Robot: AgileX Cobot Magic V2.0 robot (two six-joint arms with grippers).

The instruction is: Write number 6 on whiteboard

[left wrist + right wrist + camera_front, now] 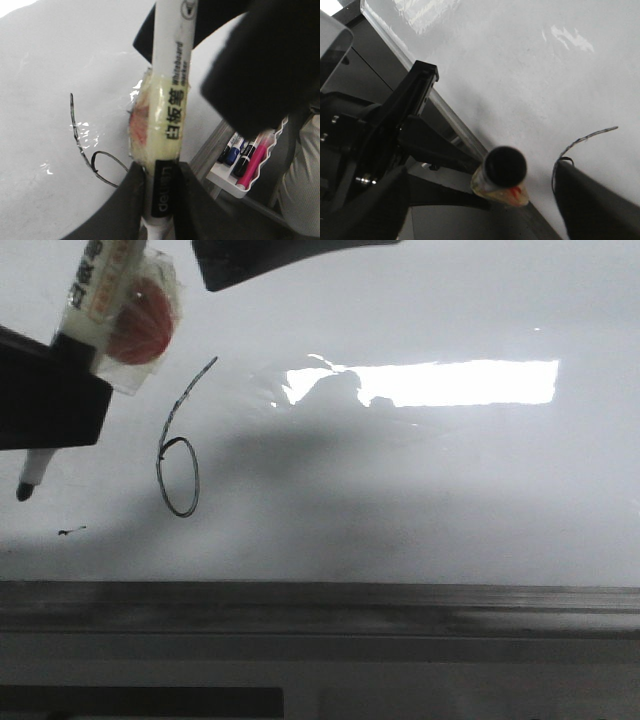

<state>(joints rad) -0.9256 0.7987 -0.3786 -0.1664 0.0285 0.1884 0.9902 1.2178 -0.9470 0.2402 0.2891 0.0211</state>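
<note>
The number 6 (178, 455) is drawn in thin black line on the whiteboard (430, 480), left of centre. My left gripper (70, 360) is shut on a white marker (110, 295) wrapped in yellowish tape, left of the digit. The marker's black tip (24, 490) points down-left. In the left wrist view the fingers (132, 200) clamp the marker (167, 115), with the 6 (82, 145) beside it. My right gripper (260, 262) hangs open at the top. In the right wrist view it (477, 200) is open, with the marker's black end (505, 166) between its spread fingers, untouched.
A grey metal ledge (320, 605) runs along the board's lower edge. A tiny black smudge (70, 531) lies lower left of the digit. A white tray (227, 182) with several spare markers sits beyond the ledge. A bright light reflection (450, 382) crosses the board.
</note>
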